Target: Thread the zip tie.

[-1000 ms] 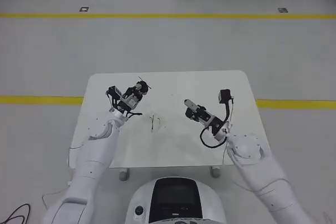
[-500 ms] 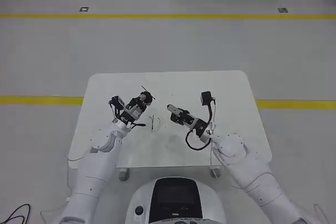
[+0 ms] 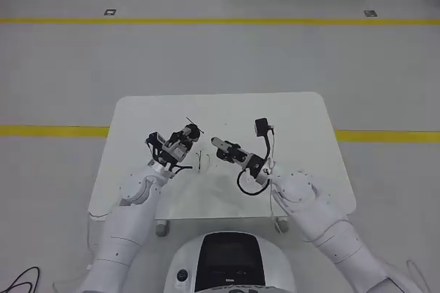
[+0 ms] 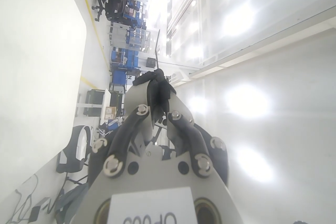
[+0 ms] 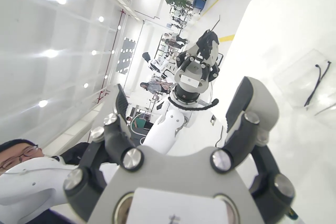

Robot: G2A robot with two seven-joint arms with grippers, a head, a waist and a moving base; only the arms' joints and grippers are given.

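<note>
Grippers drawn in beside the loose ties since a second ago.
The left gripper clamps a zip tie just left of the loose ties, its thin tail pointing past the fingertips toward the far table edge. The right gripper, jaws wide, faces it just right of them, with a gap between.

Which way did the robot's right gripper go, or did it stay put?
Yes, it moved. The right gripper slid across the table toward its middle, ending close to the loose zip ties lying there.
</note>
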